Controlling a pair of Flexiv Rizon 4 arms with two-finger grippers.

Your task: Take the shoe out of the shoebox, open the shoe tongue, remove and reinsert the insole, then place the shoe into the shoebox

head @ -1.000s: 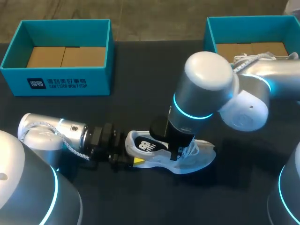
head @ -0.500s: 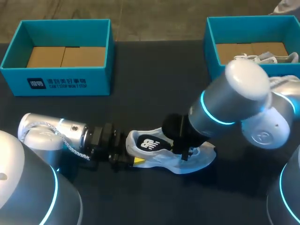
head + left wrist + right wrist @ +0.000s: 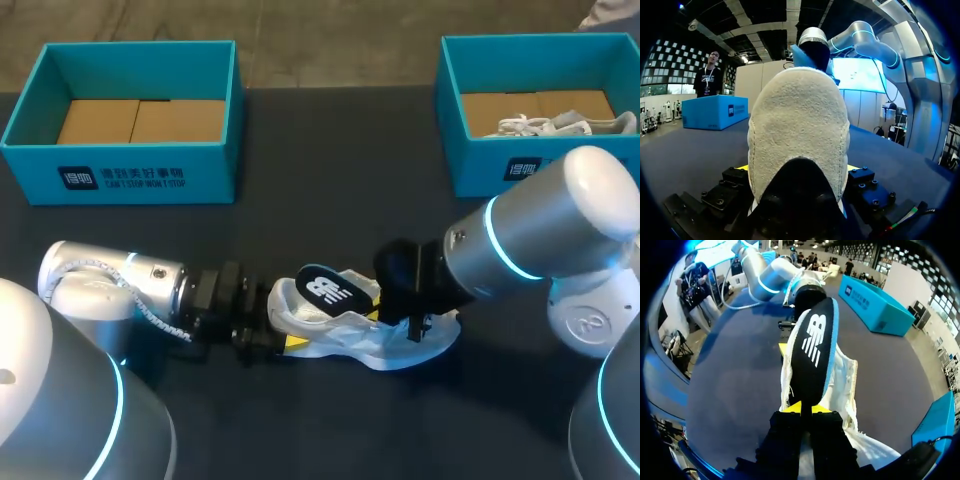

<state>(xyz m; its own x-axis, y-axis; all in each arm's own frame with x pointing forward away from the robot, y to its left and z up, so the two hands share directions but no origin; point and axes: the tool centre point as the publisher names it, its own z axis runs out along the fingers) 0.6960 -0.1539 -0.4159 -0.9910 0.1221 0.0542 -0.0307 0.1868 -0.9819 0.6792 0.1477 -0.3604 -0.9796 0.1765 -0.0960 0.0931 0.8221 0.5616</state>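
Right fingers: pressed together on the near end of the insole (image 3: 812, 347), with the yellow tips (image 3: 790, 407) showing on either side of it in the right wrist view.
Right gripper (image 3: 392, 305): set over the middle of the shoe (image 3: 405, 345), at the end of the arm that comes in from the right.
Insole: black with a white logo and a blue edge. It is lifted out of the shoe's opening and slopes back over the heel (the far end is clear of the shoe).
Left fingers: clamped on the shoe's heel from both sides. Only thin yellow slivers (image 3: 742, 167) are seen beside it in the left wrist view.
Left gripper (image 3: 262, 338): held low at the heel end, level with the table (image 3: 300, 210), on the arm that comes in from the left.
Shoe: white, resting on its sole on the dark table between the two grippers, with the toe pointing right. It is outside both boxes.
Left shoebox (image 3: 40, 80): teal and open-topped, at the far left of the table. Only brown cardboard panels (image 3: 140, 120) are seen on its floor.
Right shoebox (image 3: 447, 70): teal and open-topped, at the far right. A second shoe (image 3: 560, 125), pale with white laces, is seen lying on its cardboard floor.
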